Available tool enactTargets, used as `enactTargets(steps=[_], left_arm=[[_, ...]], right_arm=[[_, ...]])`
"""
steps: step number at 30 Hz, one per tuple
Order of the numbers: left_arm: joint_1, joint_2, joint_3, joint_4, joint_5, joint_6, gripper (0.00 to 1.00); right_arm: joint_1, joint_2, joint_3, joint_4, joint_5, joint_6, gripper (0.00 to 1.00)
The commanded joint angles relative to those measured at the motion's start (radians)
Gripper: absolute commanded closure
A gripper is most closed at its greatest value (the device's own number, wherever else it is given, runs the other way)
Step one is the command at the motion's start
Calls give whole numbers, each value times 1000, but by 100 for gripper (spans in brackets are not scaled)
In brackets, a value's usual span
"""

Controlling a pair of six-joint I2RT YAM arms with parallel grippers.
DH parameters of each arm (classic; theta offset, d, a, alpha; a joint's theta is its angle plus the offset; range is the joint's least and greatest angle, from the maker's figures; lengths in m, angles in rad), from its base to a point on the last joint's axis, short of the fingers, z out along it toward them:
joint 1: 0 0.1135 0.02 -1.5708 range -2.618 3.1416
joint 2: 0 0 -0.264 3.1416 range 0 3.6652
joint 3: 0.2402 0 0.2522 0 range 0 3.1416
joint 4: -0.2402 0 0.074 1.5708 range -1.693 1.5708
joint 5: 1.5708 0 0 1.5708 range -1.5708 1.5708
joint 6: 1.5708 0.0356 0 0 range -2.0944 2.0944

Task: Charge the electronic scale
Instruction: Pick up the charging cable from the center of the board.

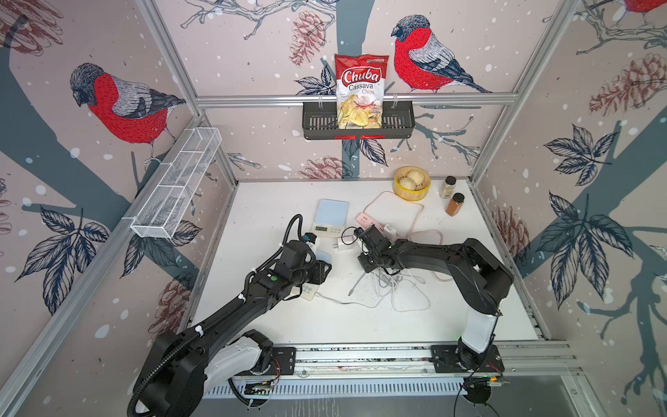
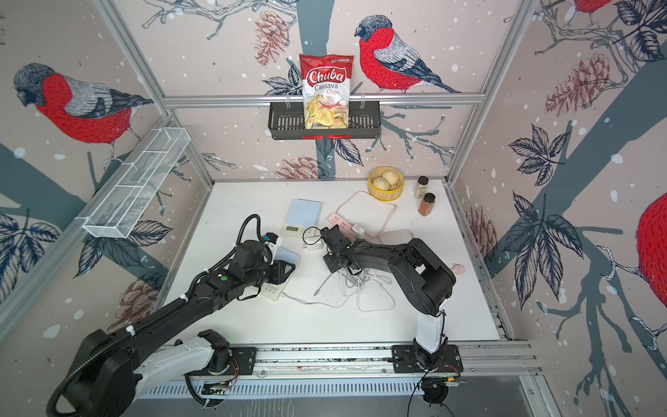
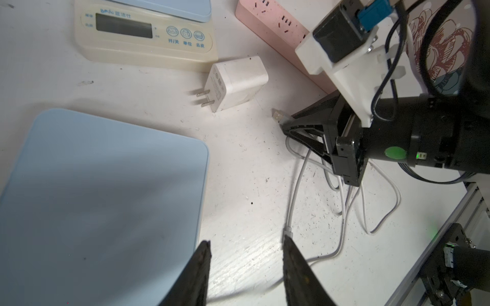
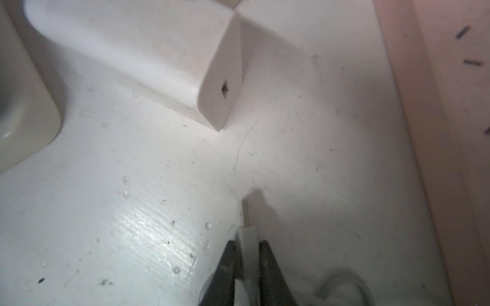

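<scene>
In both top views the nearer scale (image 1: pixel 323 257) lies mostly under the left arm's wrist, and only a blue corner and a cream end show, left of the middle of the worktop (image 1: pixel 361 325). In the right wrist view the charger (image 4: pixel 148 53) is blurred and cut by the frame edge. The USB plug (image 4: pixel 248 233) between the fingers of the right gripper (image 4: pixel 248 242) is soft too. The display of the far scale (image 2: pixel 304 214) is too small to read.
</scene>
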Motion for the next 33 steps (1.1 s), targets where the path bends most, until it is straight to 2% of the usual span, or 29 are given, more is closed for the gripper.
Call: enactTargets(steps=[1,6,11,16,19,23,30,33], left_arm=[[3,-20,-6,11,4,26,56],[8,-70,22,-11,32,111,57],[10,-218,31,62,129,182,59],[9,-313,57,135,282,321,54],[9,-277,114,103,372,396,51],[10,-203,155,124,510,407,51],[16,-145,115,314,651,376,52],[21,-107,120,357,723,367,56]], right_arm=[[2,1,-4,-50,1,-29,100],[8,-116,-10,-39,39,-116,100],[27,-282,-40,3,-28,-194,100],[37,-460,-85,43,-241,-300,100],[41,-565,-140,84,-372,-378,100],[43,-665,-191,95,-478,-460,100],[34,-712,-167,29,-655,-486,100],[34,-716,-152,15,-704,-484,100]])
